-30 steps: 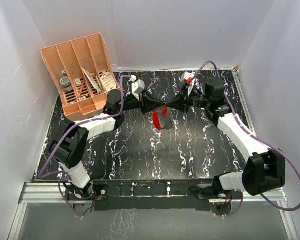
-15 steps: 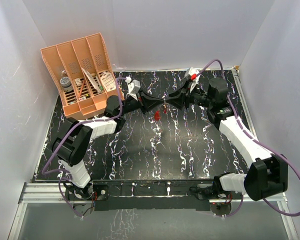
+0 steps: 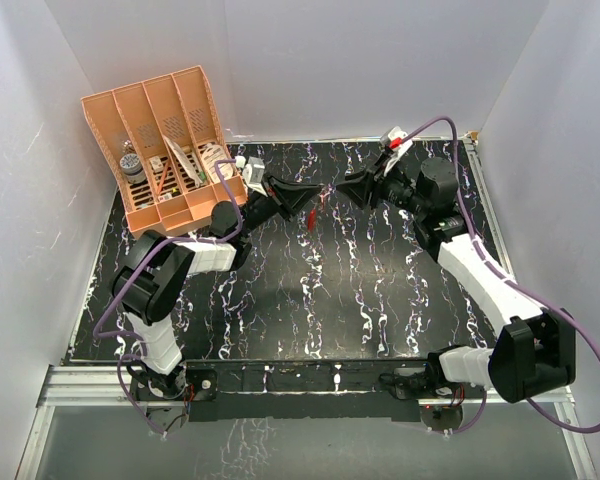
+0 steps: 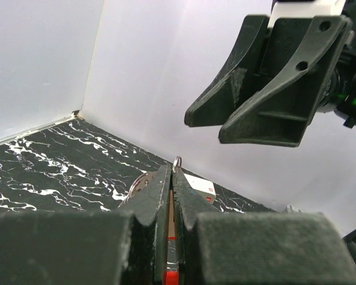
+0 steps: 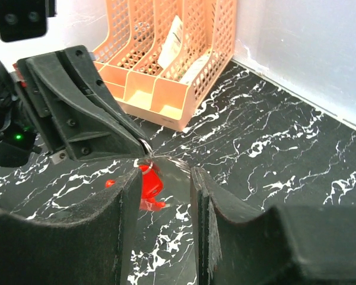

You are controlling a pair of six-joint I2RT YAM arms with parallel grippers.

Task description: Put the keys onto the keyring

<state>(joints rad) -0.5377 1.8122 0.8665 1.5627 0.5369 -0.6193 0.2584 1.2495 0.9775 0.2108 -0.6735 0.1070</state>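
Observation:
My left gripper (image 3: 316,197) is shut on the keyring (image 4: 170,264), which shows edge-on as a thin red and pale strip between the fingers. A small metal ring (image 4: 177,161) pokes out at the fingertips. From that ring hangs the red-headed key (image 5: 149,181), above the table and just below the left gripper (image 5: 133,149). The same key is a small red spot (image 3: 312,212) in the top view. My right gripper (image 3: 344,186) faces the left one across a short gap. Its jaws are open and empty (image 5: 165,173), with the key in view between them but untouched.
An orange mesh file organizer (image 3: 165,150) with papers and small items stands at the back left, close behind the left arm. White walls close in the black marbled table (image 3: 310,300) on three sides. A small white tag (image 4: 200,186) lies on the table ahead.
The right gripper has opened, let go and drawn back to the right. The left gripper has moved toward the back left, still holding the keyring with the key hanging from it.

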